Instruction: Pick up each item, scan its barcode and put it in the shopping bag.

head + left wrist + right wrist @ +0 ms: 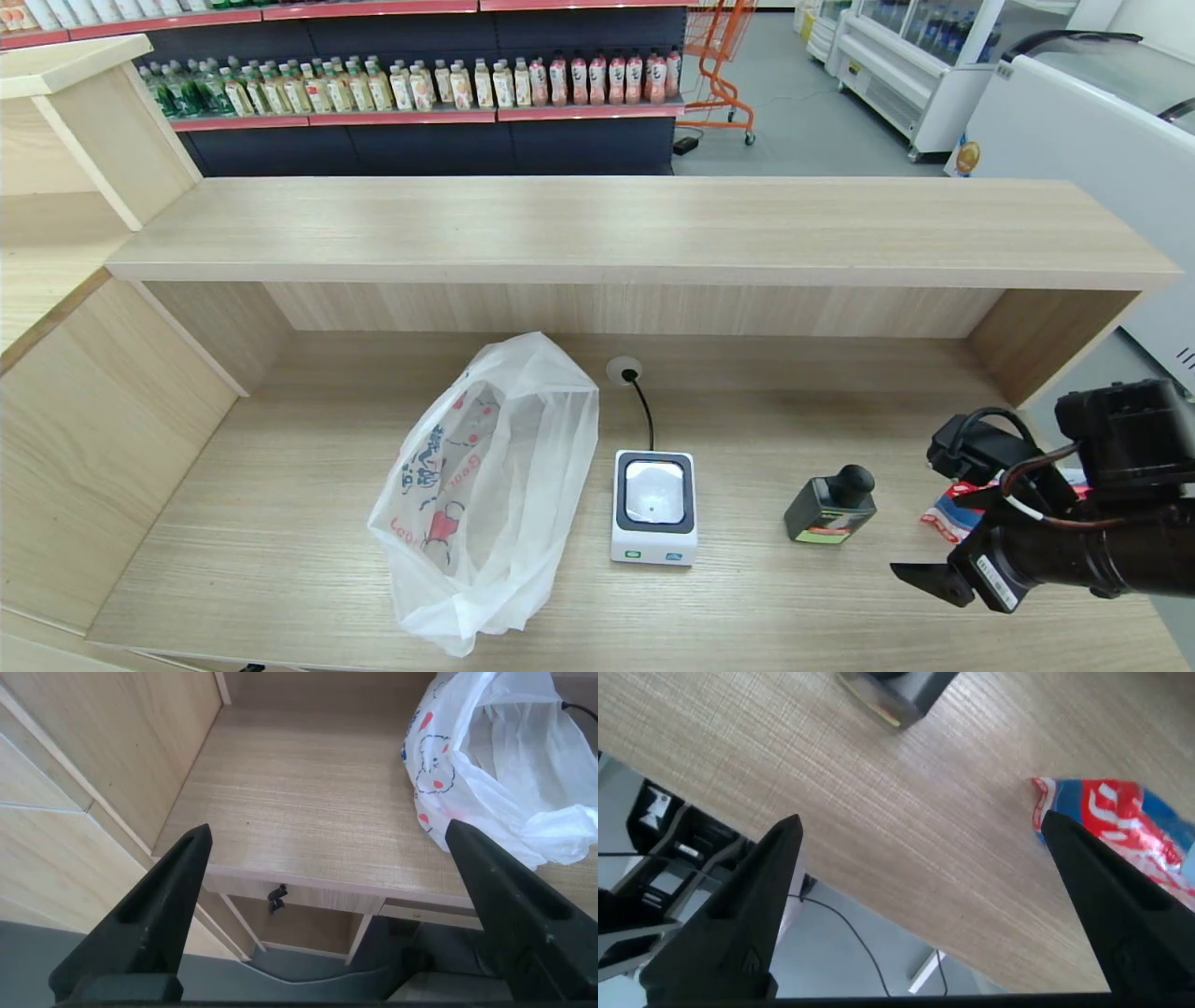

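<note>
**STATION STATUS: CHECKOUT TABLETOP, BOTH PINCERS WIDE**

**1. Work surface.** The light wood-grain tabletop (794, 597) occupies the lower half of the head view. A raised wooden ledge (644, 224) crosses the middle of the frame behind it.

**2. Task items.**
- The white translucent plastic shopping bag (485, 495), printed in red and blue, sits at lower centre-left with its mouth open.
- The white box-shaped scanner (654, 507) with a dark-framed glass window stands just beside the shopping bag, on its right. A black cable (644, 415) runs from the scanner to a round port in the tabletop behind it.
- The dark squat bottle (830, 507) with a round black cap sits right of the scanner, apart from it.
- The red, white and blue crinkled packet (948, 518) lies at lower right, partly hidden by the black right arm (1074, 551).

**3. Pincers.**
- The right pincer (924, 905) is spread wide and holds nothing. It hangs above the front edge of the tabletop, near the packet.
- The left pincer (327, 905) is spread wide and holds nothing. It hangs above the front edge of the tabletop, beside the shopping bag.

**4. Surroundings.** A shelf of drink bottles (420, 84) spans the upper left, an orange cart (719, 65) stands at upper centre, and white chest freezers (915, 75) stand at upper right.
</note>
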### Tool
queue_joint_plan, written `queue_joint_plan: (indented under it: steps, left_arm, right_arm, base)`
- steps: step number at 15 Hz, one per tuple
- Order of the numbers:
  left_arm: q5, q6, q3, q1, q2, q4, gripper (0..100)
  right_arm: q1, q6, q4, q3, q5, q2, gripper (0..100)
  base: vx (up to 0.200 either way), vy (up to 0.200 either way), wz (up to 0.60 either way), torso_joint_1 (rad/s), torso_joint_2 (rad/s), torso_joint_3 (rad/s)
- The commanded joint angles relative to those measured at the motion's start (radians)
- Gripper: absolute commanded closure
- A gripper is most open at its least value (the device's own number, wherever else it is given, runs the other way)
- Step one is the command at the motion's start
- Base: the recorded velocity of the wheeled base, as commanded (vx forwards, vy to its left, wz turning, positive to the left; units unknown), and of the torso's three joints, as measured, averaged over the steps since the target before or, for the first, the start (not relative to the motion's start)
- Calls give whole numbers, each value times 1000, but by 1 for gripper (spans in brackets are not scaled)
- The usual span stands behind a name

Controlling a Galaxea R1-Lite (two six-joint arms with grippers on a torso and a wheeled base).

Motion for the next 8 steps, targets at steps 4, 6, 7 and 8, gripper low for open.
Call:
queue_joint_plan:
  steps: [4, 6, 7, 8]
  left_arm:
    - [0, 0, 0, -1, 0, 0, 0]
    - [0, 0, 0, 1, 0, 0, 0]
    - [0, 0, 0, 1, 0, 0, 0]
    - [0, 0, 0, 1, 0, 0, 0]
  right_arm:
    - [7, -101, -140, -4, 10, 160, 0]
    - [38, -100, -203, -7, 26, 205, 0]
    - [42, -101, -218, -12, 40, 216, 0]
    - [51, -101, -244, -24, 59, 245, 0]
  base:
    - [0, 0, 0, 0, 0, 0]
    - [0, 0, 0, 0, 0, 0]
    - [0, 0, 0, 0, 0, 0]
    - [0, 0, 0, 0, 0, 0]
